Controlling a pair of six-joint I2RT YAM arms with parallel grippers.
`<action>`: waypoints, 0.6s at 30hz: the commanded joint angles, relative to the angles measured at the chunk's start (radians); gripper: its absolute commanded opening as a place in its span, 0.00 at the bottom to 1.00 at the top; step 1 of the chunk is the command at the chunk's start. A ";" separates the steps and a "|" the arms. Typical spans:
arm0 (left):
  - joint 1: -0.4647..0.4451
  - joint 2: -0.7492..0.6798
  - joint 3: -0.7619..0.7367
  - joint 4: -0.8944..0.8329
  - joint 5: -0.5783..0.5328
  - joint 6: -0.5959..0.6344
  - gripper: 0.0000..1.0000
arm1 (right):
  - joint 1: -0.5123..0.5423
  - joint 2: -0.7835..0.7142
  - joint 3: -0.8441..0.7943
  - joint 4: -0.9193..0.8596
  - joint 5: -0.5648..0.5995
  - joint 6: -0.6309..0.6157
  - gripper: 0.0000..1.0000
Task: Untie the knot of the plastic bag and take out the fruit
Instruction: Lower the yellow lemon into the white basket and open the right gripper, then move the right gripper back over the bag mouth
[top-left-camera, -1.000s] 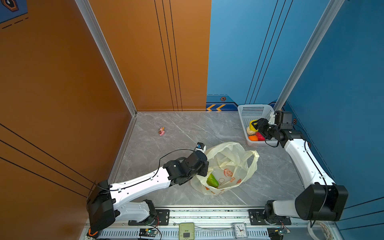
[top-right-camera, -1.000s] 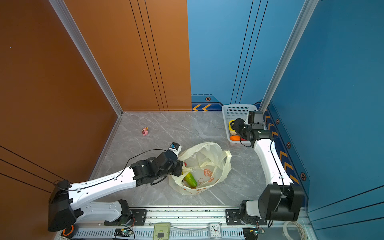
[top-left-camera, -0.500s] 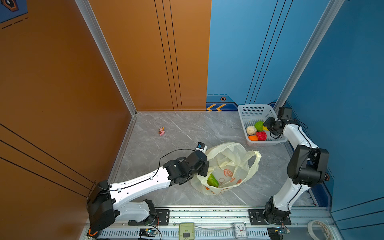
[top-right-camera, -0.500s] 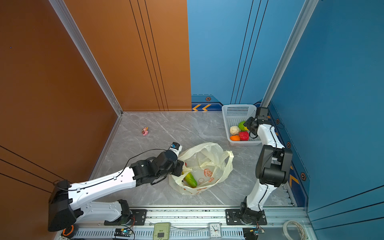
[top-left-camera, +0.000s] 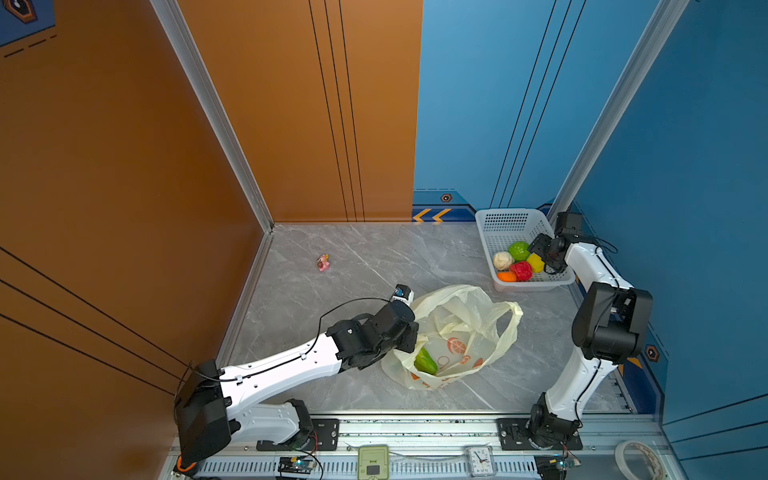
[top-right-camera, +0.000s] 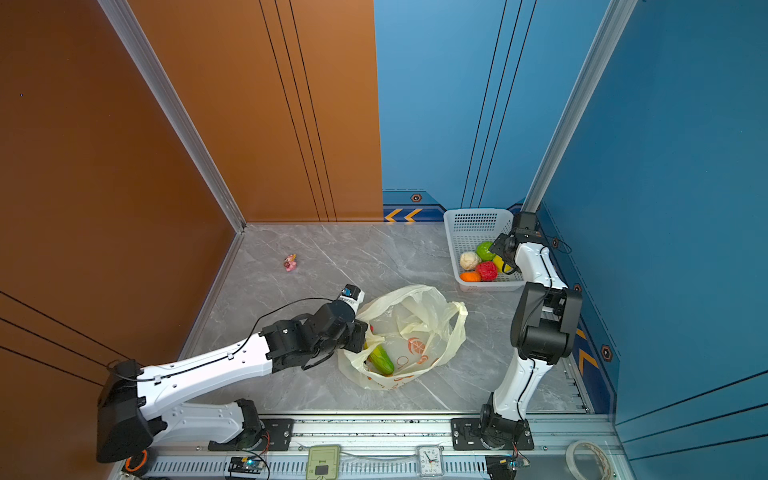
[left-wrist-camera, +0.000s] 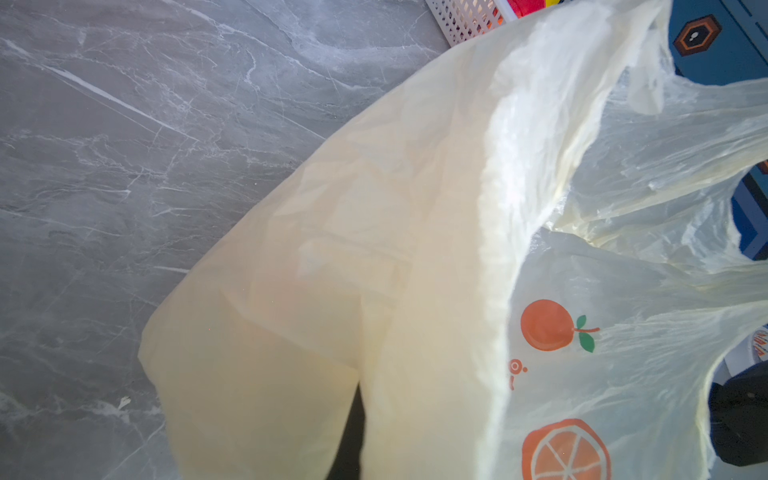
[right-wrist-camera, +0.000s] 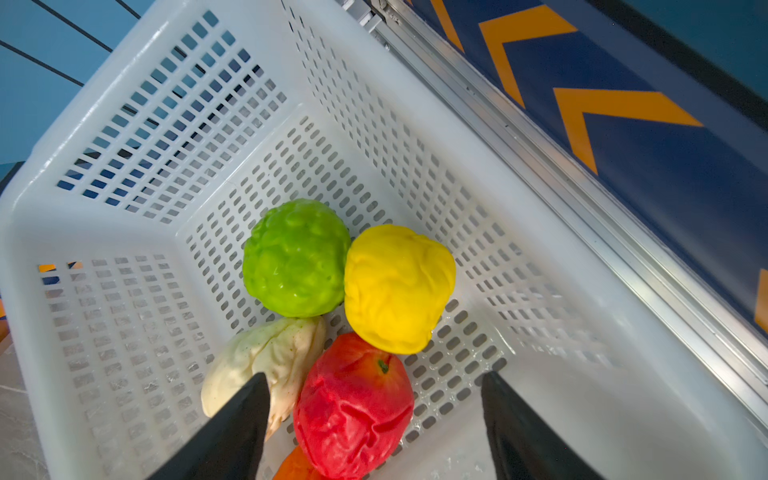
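Observation:
The pale-yellow plastic bag (top-left-camera: 461, 320) (top-right-camera: 415, 316) lies mid-floor with its mouth gaping and its handle loops loose. The knot is out of view. A green fruit (top-left-camera: 425, 361) (top-right-camera: 381, 360) lies inside. My left gripper (top-left-camera: 415, 332) is at the bag's near rim, shut on the plastic bag (left-wrist-camera: 374, 249), which drapes over the jaws in the left wrist view. My right gripper (right-wrist-camera: 374, 375) (top-left-camera: 540, 254) hangs open over the white basket (right-wrist-camera: 124, 232), holding nothing. Below it lie the yellow fruit (right-wrist-camera: 397, 286), a green bumpy one (right-wrist-camera: 295, 257), a red one (right-wrist-camera: 353, 407) and a cream-white one (right-wrist-camera: 266, 353).
The basket (top-left-camera: 511, 216) (top-right-camera: 478, 214) stands in the back right corner against the blue wall. An orange piece (top-left-camera: 506, 276) lies at its front. A tiny pink figurine (top-left-camera: 323, 262) (top-right-camera: 290, 262) sits on the floor, back left. Orange wall on the left; a rail runs along the front.
My right gripper has opened and the yellow fruit it carried now lies in the basket. The right arm has folded back and upright. The left arm and bag stay put.

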 joint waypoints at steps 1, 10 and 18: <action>-0.009 0.007 0.027 0.004 0.008 0.015 0.00 | -0.002 -0.053 0.025 -0.054 -0.013 -0.017 0.81; -0.010 -0.003 0.031 -0.002 0.001 0.017 0.00 | 0.124 -0.258 0.061 -0.245 -0.311 -0.021 0.78; -0.004 -0.017 0.041 -0.047 -0.004 0.033 0.00 | 0.450 -0.479 0.107 -0.522 -0.385 -0.006 0.78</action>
